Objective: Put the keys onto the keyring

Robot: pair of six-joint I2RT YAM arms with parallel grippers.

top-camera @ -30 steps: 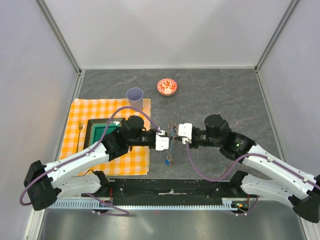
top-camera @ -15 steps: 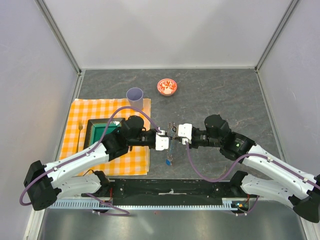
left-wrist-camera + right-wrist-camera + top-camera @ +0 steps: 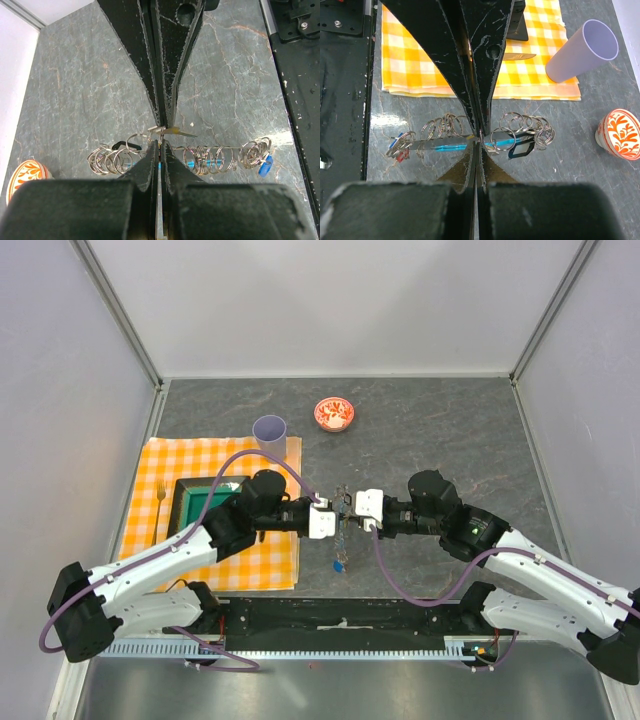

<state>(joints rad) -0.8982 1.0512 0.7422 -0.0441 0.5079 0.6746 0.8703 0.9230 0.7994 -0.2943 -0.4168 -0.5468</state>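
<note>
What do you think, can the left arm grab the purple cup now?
Probably not yet. The left gripper is shut on the keyring, so its fingers are busy. The way to the cup looks free, though.

White arms (image 3: 150,565), purple cables (image 3: 262,456) — scuffed black claws (image 3: 340,517)

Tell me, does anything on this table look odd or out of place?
Nothing looks spilled or broken. The one odd sight is the keyring: it is strung out in a line with metal rings bunched along it, and it is pinched near the middle by both the left end effector and the right end effector, which are both shut.
</note>
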